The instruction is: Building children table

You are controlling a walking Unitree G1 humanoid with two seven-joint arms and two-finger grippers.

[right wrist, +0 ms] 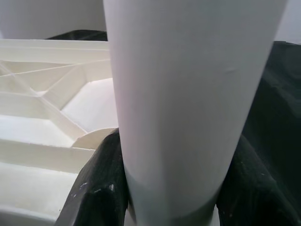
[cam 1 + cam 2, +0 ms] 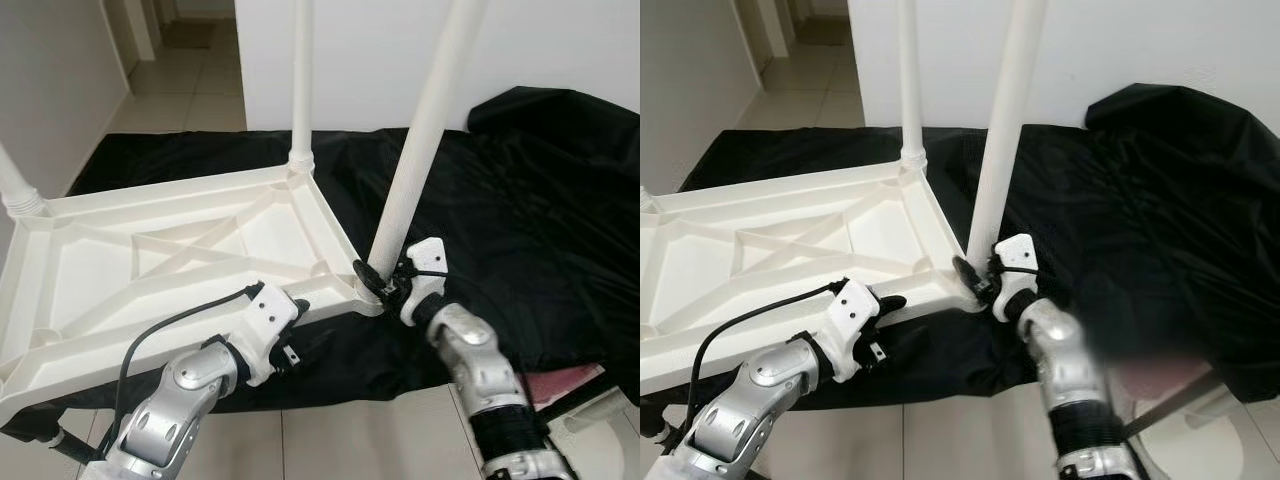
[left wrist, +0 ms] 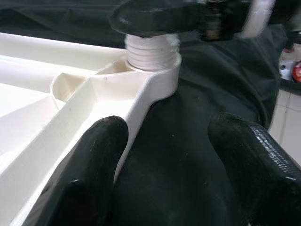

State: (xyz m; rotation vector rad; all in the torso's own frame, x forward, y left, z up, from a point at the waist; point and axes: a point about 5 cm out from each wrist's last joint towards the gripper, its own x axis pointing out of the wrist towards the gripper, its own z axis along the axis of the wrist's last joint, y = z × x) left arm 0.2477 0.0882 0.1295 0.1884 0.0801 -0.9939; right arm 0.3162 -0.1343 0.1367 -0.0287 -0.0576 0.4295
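Right claw (image 2: 385, 283) clamps the table leg (image 2: 420, 160) in its corner socket; left claw (image 2: 300, 335) gapes beside the tabletop (image 2: 150, 260) rim.

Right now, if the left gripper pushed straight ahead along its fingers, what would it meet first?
Probably the tabletop's corner rim. The left gripper is open, one finger by that rim; beyond lies the threaded corner socket.
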